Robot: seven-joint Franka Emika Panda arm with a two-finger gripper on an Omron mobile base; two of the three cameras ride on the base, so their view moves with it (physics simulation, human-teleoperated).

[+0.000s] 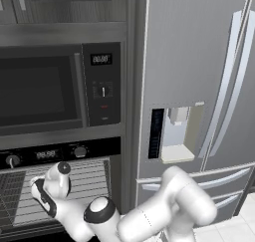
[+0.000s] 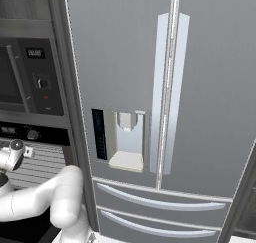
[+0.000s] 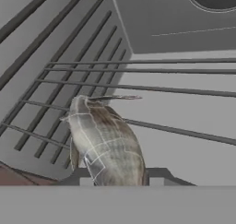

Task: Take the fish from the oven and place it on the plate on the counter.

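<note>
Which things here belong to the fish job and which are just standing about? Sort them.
Belong to the job:
fish, lying on the wire rack between the finger tips
oven, open, with the arm reaching in
gripper, closed on the fish

Just standing about:
microwave above the oven
fridge to the right, with its dispenser

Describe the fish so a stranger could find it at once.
Left of the tall silver fridge, below the dark-windowed microwave, the black wall oven stands open. On its wire rack lies the slim grey-silver fish, between the gripper tips: the one scaly, curved shape among straight bars.
</note>
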